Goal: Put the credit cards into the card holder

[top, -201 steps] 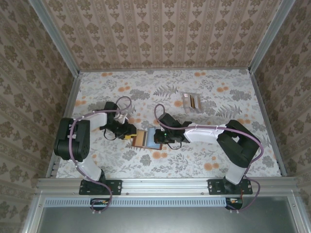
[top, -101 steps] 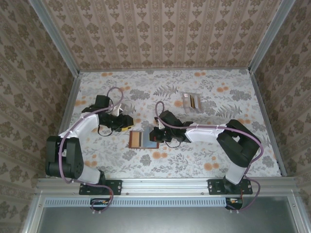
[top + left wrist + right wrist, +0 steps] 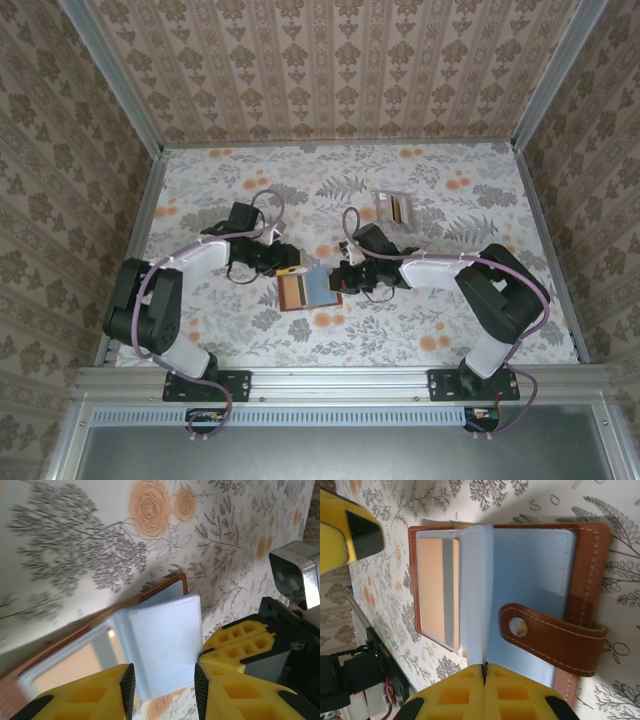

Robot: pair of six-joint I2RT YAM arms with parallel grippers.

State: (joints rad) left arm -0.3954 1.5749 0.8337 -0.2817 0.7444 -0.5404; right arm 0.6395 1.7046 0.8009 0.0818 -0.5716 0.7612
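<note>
On the bench (image 3: 230,190), centre, the holder (image 3: 308,290) lies open. The right tool (image 3: 483,672) is clenched on its blue leaf (image 3: 476,590), which looks thin, limp and slick, best pinched at the edge. The left tool (image 3: 162,680) hovers released, empty. The stiff, light cards (image 3: 395,209) lie well apart.

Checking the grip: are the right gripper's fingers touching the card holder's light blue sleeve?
Touching. The right wrist view shows the right gripper pinching the upright light blue sleeve between its fingers.

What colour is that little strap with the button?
The closing tab is reddish-brown with pale stitching and a silvery snap; clearest in the right wrist view.
</note>
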